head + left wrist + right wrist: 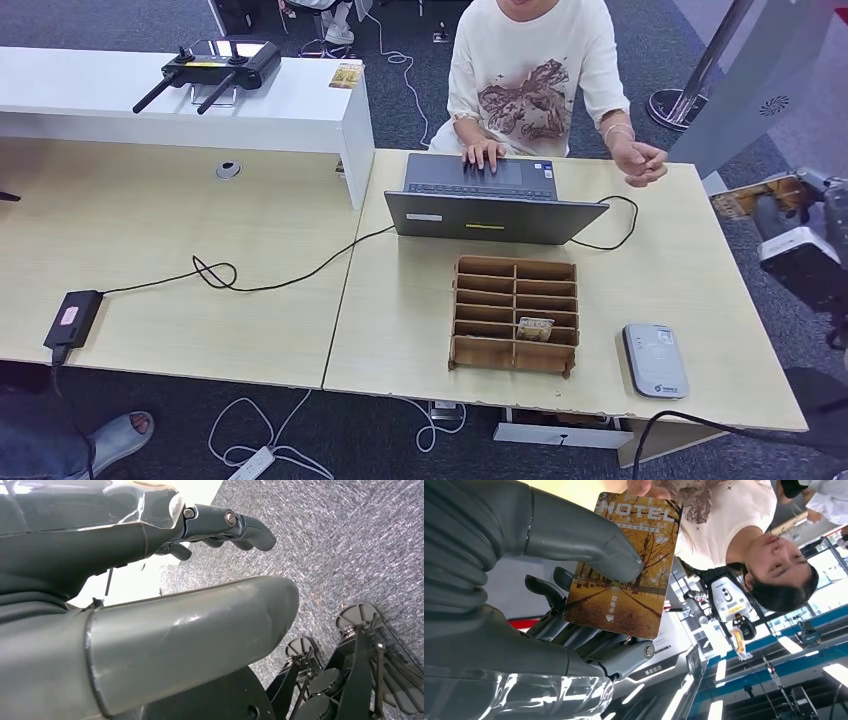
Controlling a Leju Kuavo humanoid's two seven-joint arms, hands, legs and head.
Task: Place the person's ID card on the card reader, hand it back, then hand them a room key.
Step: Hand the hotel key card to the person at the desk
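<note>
1. The right hand (574,605) pinches a room key (626,565), a card printed "HOTEL" over an autumn tree scene; the thick thumb presses on its printed face and the darker fingers (549,587) lie behind it
2. From the head view this right hand (790,230) sits off the table's right edge, with the card (745,198) at the fingers' far side, pointing toward the person (530,70)
3. The person's hand (640,160) is raised near the table's far right corner, close to the held card but apart from it
4. The left hand (150,580) hangs over grey carpet (340,545); its fingers (235,530) are curled loosely with nothing between them
5. On the table (660,260), well apart from both sets of fingers, lie the grey card reader (655,360), a wooden slotted rack (515,312) with another card (535,328) in one compartment, and a laptop (490,200) on which the person's other hand (483,153) rests
</note>
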